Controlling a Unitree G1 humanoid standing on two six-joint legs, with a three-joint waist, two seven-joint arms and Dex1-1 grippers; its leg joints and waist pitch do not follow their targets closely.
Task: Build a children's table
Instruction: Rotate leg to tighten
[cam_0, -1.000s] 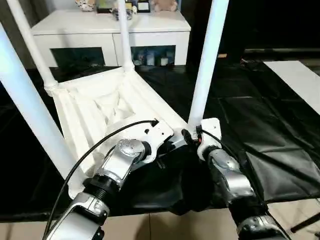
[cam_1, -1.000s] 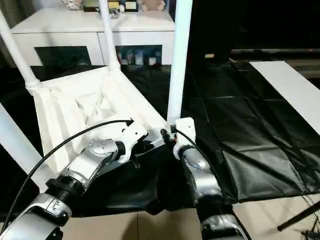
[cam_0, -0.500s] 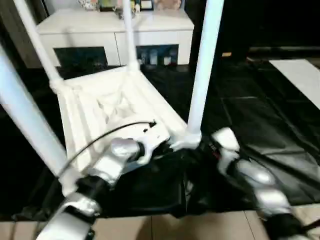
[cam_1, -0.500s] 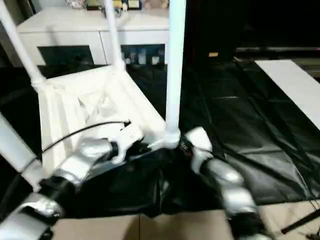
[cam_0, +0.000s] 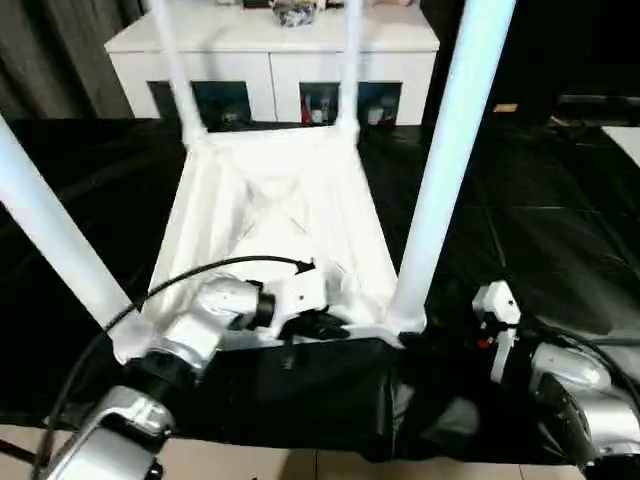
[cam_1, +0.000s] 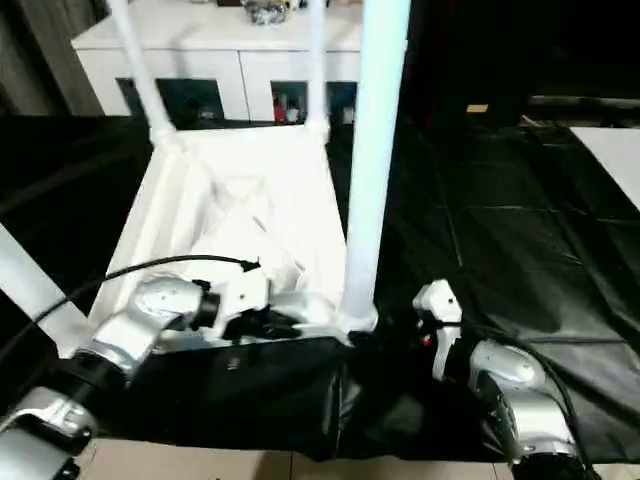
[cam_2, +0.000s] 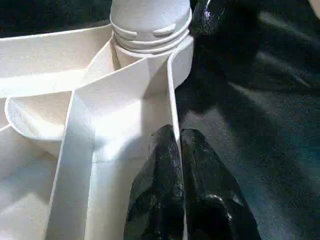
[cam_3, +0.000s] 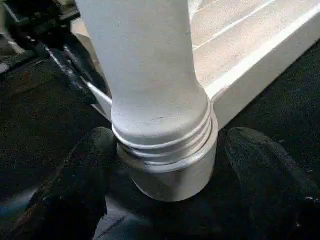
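— So, what is nearest to the robot?
— The left gripper (cam_2: 181, 170), fingers pressed together, pinching the tabletop's (cam_0: 290, 215) near rim. The right gripper (cam_3: 167, 190) is spread, one finger on each side of the near right leg (cam_0: 445, 165), not touching it.
— And the table?
— It lies upside down on the black sheet (cam_0: 520, 230), legs up; the near left leg (cam_0: 50, 235) stands too. Behind is a white cabinet (cam_0: 270, 60).
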